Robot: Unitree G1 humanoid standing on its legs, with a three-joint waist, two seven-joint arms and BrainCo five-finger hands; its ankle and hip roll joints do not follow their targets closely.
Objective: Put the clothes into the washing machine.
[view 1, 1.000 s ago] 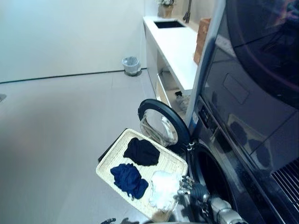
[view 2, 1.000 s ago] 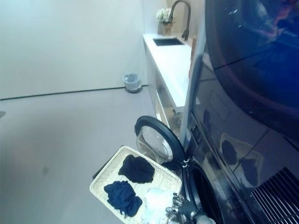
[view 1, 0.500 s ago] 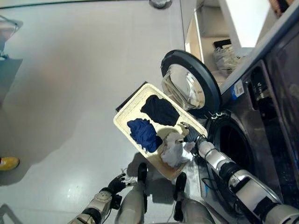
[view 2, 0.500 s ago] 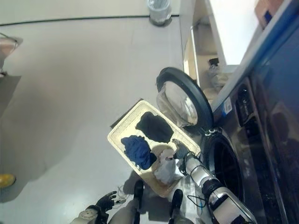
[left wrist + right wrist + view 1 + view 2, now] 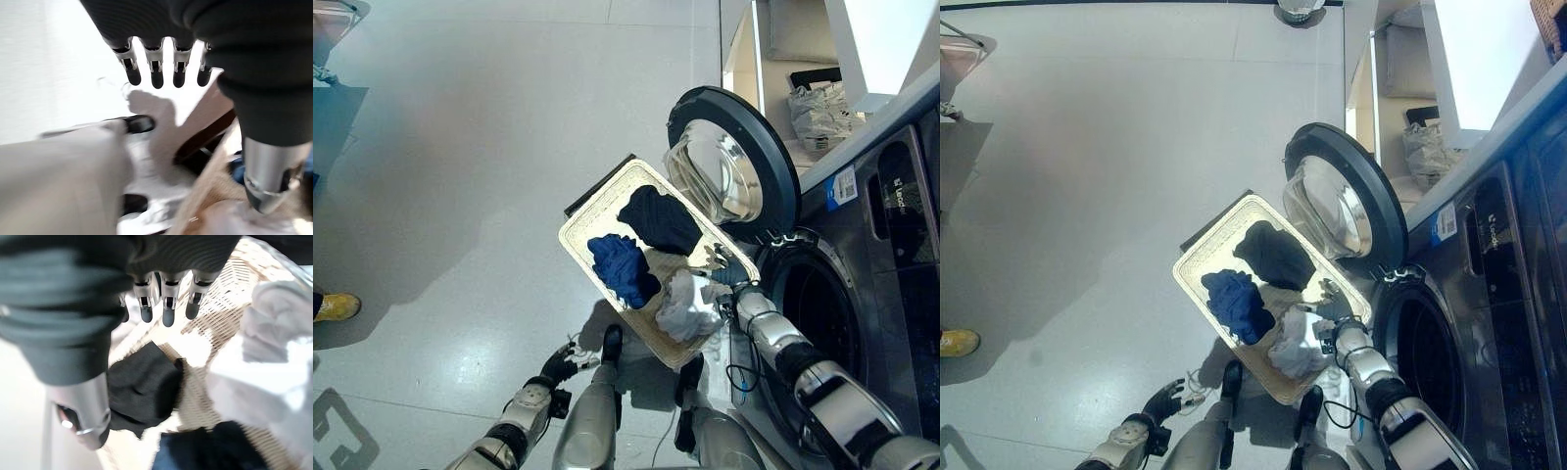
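White garment (image 5: 689,305) just beside right robot hand (image 5: 725,277)

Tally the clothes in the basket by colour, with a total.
Black garment: 1
Blue garment: 1
White garment: 1
Total: 3, all lying in the woven basket beside the open washing machine door.

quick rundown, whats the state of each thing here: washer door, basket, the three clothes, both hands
washing machine door: swung wide open
wicker basket: raised off the floor beside the door, upright
black garment: lying in the basket
blue garment: lying in the basket
white garment: bunched at the basket end next to the right hand
right hand: over the basket, fingers relaxed, holding nothing
left hand: well above the floor, open, empty
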